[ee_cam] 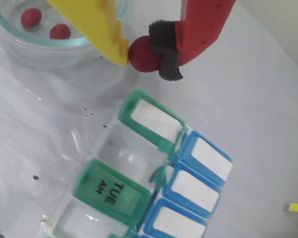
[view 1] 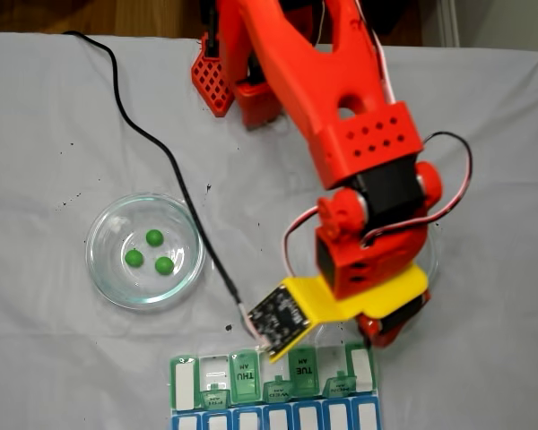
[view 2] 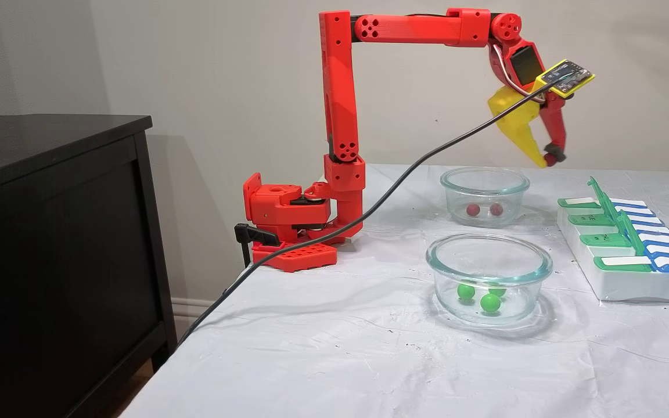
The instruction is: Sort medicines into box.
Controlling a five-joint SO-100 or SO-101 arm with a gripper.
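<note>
Red pill [ee_cam: 141, 55] sits pinched in the tool [ee_cam: 145, 53], between its yellow finger [ee_cam: 102, 27] and the red finger's black pad, raised above the pill organizer [ee_cam: 154, 163] on the counter [view 2: 323, 348].

This looks like a room in a home pressed into use as a hobby robotics corner. In a fixed view, a plain painted wall [view 2: 195, 69] with a white baseboard [view 2: 186, 306] runs behind the worktop [view 2: 334, 360], which is covered with a wrinkled white sheet rather than a lab surface. At the left stands a dark wooden cabinet [view 2: 50, 244], ordinary household furniture. Wood flooring [view 1: 90, 16] shows past the far edge of the worktop in a fixed view. Household glass bowls [view 2: 488, 278] sit on the sheet.
</note>
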